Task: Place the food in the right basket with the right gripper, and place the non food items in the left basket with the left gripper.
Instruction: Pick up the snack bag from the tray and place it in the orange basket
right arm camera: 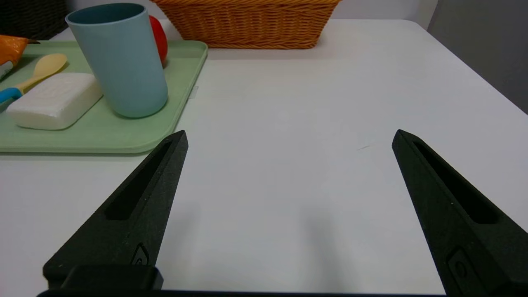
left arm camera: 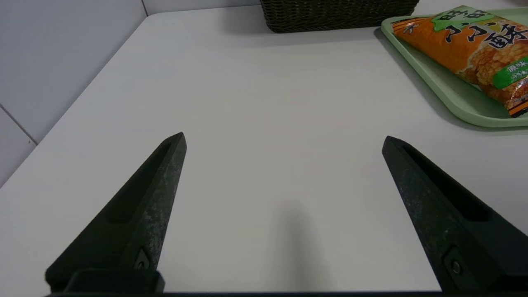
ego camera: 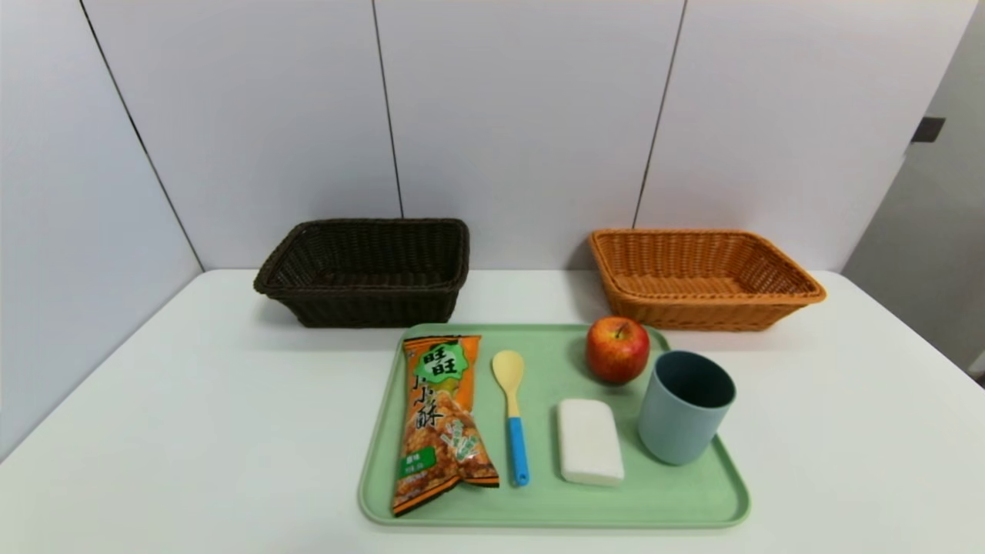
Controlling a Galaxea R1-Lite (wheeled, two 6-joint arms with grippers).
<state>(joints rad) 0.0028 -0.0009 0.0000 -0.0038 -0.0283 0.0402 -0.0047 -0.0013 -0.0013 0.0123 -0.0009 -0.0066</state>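
Head view, two baskets [ego camera: 368, 269], one tray [ego camera: 692, 492] bearing five items, both tools wide open, empty

Two baskets [ego camera: 368, 269] [ego camera: 704, 277], one tray [ego camera: 692, 500], apparently five items: snack bag [ego camera: 440, 419], spoon [ego camera: 512, 412], apple [ego camera: 617, 349], soap [ego camera: 589, 441], cup [ego camera: 683, 406].

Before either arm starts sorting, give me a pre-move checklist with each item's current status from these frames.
1. Left gripper open, holding nothing: ok.
2. Right gripper open, holding nothing: ok.
3. Dark basket and orange basket hold nothing visible: ok.
4. Food on the green tray: snack bag and apple, both unobstructed from above: ok.
5. Non-food on the tray: spoon, white bar and blue cup, cup upright: ok.
6. Apple clear of the cup for a grasp: cannot tell; they stand close.
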